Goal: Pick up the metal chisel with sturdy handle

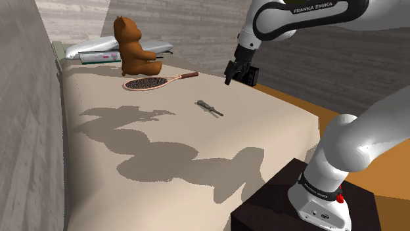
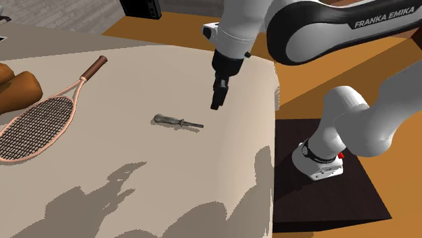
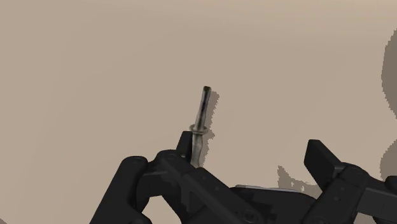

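- Stand, dark, sits at the shoulder view's lower right, against the beige surface.
- Grey metal chisel lies flat in the middle of that surface, with nothing touching it.
- Black gripper hangs above the surface, near the chisel on the shoulder view's right. Its fingers are spread wide with nothing between them.
- Tennis racket lies flat farther on, well apart from the chisel.
- Brown teddy bear sits just beyond the racket's head.
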Robot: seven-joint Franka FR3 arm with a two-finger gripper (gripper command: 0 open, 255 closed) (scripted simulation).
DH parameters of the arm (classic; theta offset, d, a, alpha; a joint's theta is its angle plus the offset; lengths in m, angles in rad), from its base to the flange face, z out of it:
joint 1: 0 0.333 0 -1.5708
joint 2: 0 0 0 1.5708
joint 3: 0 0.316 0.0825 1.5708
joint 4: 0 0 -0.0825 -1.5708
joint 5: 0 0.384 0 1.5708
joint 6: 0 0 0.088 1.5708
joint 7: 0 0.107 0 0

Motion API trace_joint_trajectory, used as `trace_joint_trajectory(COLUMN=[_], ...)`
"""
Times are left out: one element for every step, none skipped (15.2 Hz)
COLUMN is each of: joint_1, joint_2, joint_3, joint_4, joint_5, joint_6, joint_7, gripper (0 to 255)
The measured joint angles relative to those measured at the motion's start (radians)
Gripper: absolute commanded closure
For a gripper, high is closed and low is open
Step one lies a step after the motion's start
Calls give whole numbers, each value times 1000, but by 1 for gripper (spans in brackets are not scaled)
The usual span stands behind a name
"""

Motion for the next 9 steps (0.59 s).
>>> trace_joint_trajectory(joint_1=[3, 1, 1, 4, 5, 5, 5, 4, 6], joint_2=[41, 68, 107, 138, 170, 206, 241, 275, 314], joint_3=[-3, -14, -23, -27, -32, -41, -49, -59, -64], joint_4=[15, 17, 24, 27, 31, 44, 56, 56, 74], joint_5=[4, 6, 10, 15, 20, 26, 33, 40, 49], joint_6=[22, 45, 73, 96, 121, 140, 159, 188, 206], joint_7=[-4, -18, -29, -34, -42, -56, -69, -86, -94], gripper=[0, 0, 0, 0, 0, 0, 0, 0, 0])
